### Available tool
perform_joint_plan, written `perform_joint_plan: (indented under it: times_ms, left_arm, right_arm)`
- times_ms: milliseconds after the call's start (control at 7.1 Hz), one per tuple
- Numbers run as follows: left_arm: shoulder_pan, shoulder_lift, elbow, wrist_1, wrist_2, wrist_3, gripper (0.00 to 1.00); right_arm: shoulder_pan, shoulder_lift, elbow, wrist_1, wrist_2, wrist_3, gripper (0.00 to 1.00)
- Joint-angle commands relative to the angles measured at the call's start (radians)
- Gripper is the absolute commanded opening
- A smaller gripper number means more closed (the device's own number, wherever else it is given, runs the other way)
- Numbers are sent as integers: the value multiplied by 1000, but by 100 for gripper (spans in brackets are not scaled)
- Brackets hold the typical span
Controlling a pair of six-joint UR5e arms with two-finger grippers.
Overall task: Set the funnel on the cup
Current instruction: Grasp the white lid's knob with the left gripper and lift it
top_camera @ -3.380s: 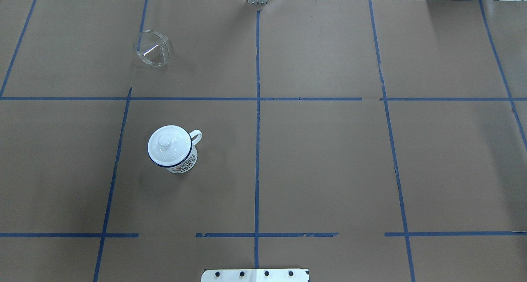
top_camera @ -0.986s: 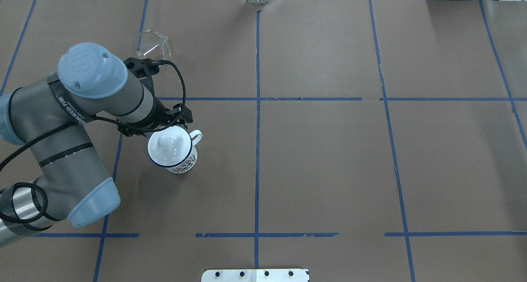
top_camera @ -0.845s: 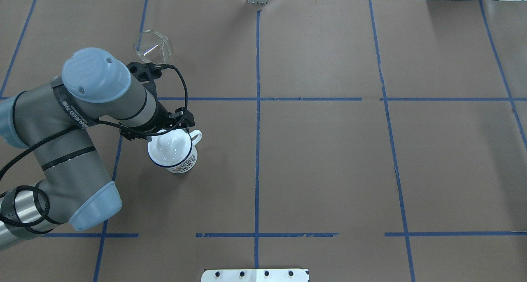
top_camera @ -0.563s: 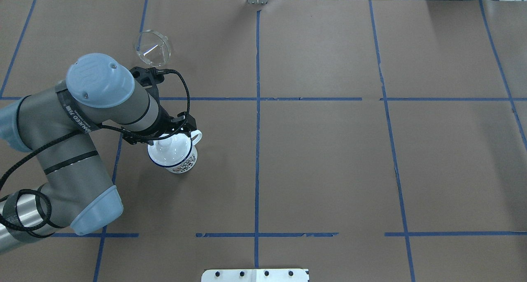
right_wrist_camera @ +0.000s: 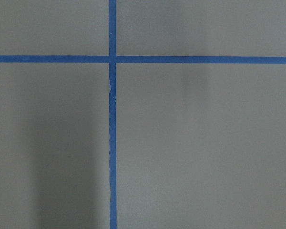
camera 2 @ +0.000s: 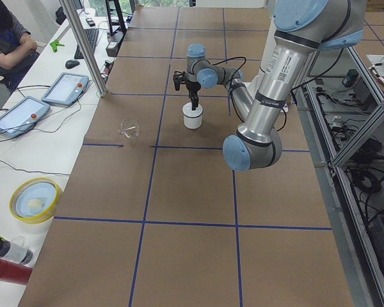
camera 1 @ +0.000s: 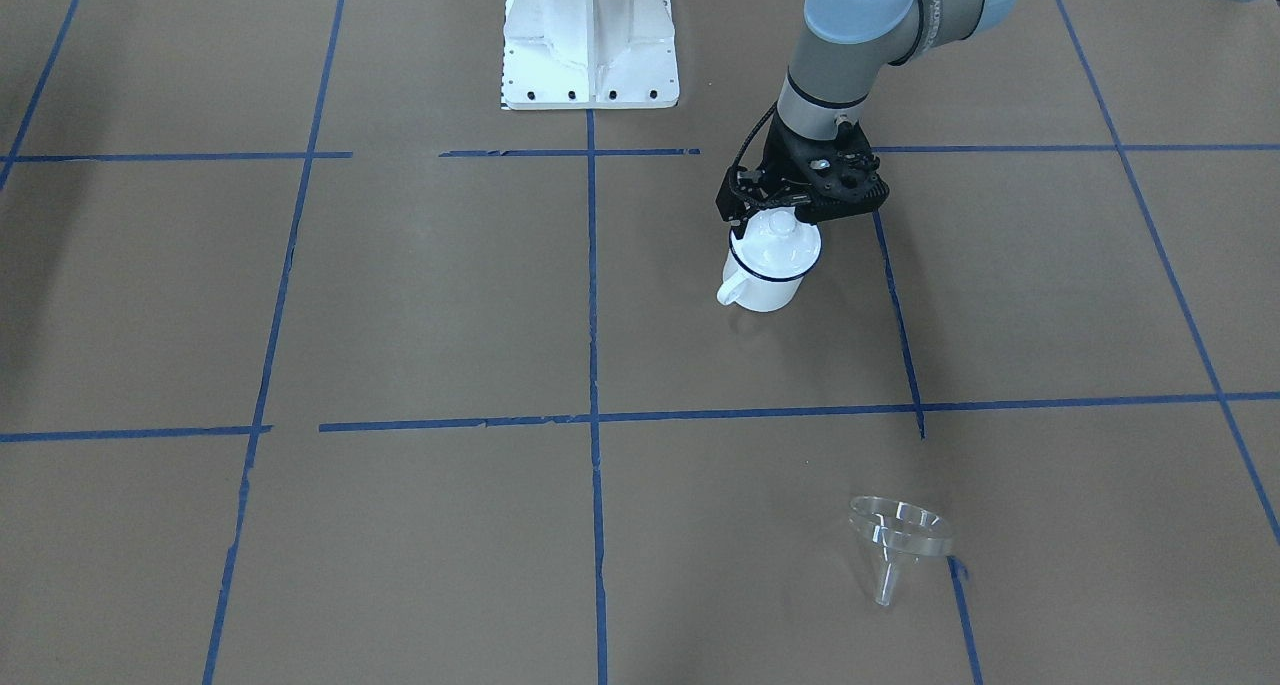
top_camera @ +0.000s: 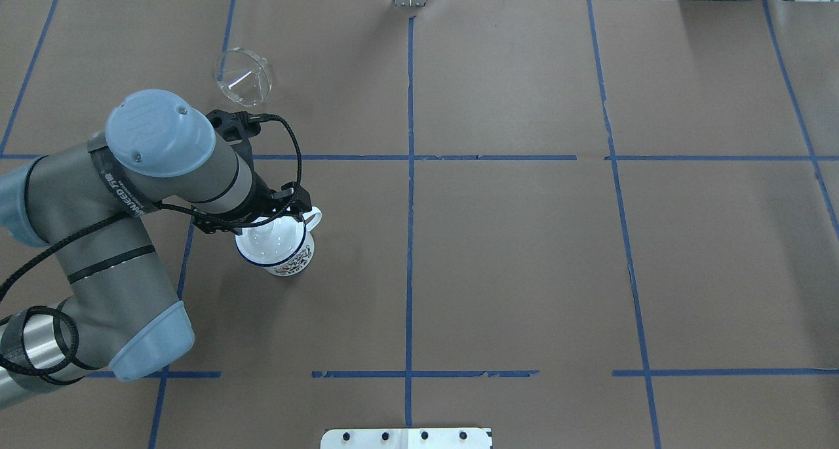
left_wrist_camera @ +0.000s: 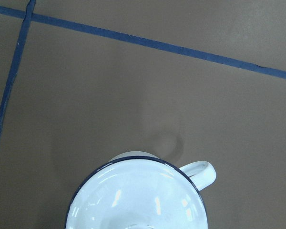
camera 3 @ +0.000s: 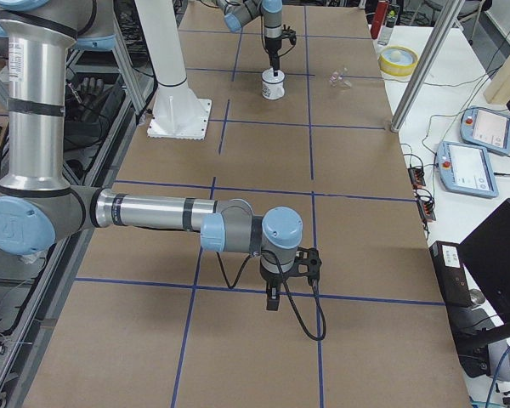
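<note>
The cup (camera 1: 765, 283) stands upright on the table (camera 1: 400, 295) with a white lid (camera 1: 776, 245) seated on it. The left gripper (camera 1: 778, 213) is directly above the cup, down at the lid's knob; its fingers are wide open. The funnel (camera 1: 897, 537) lies tilted on the table, well apart from the cup, on the side away from the robot. The right gripper (camera 3: 273, 302) hangs well apart from the cup; its finger state cannot be told.

The big worktop (top_camera: 524, 272) is covered in brown paper with blue tape lines (top_camera: 409, 239) making squares. Beside it stands a long white table (camera 2: 57, 137) with two tablets (camera 2: 65, 87) and a yellow bowl (camera 2: 34, 199). A person (camera 2: 6, 35) sits there.
</note>
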Motion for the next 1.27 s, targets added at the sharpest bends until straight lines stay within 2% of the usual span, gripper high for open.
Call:
perform_joint_plan:
  times_ms: [0, 423, 563, 845, 986, 1127]
  left_arm:
    - [2, 0, -22, 39, 2, 0, 100]
    - [11, 3, -11, 36, 26, 0, 98]
    - [10, 2, -14, 36, 26, 0, 87]
    - [10, 2, -26, 37, 25, 1, 34]
    - [7, 2, -31, 37, 25, 1, 21]
    - [7, 3, -33, 39, 25, 1, 15]
  right_arm:
    - [0, 0, 0, 0, 0, 0, 100]
    - [0, 0, 0, 0, 0, 0, 100]
    - [0, 0, -1, 0, 0, 0, 100]
    - [0, 0, -1, 0, 0, 0, 100]
    - [0, 0, -1, 0, 0, 0, 100]
    - [0, 0, 0, 0, 0, 0, 100]
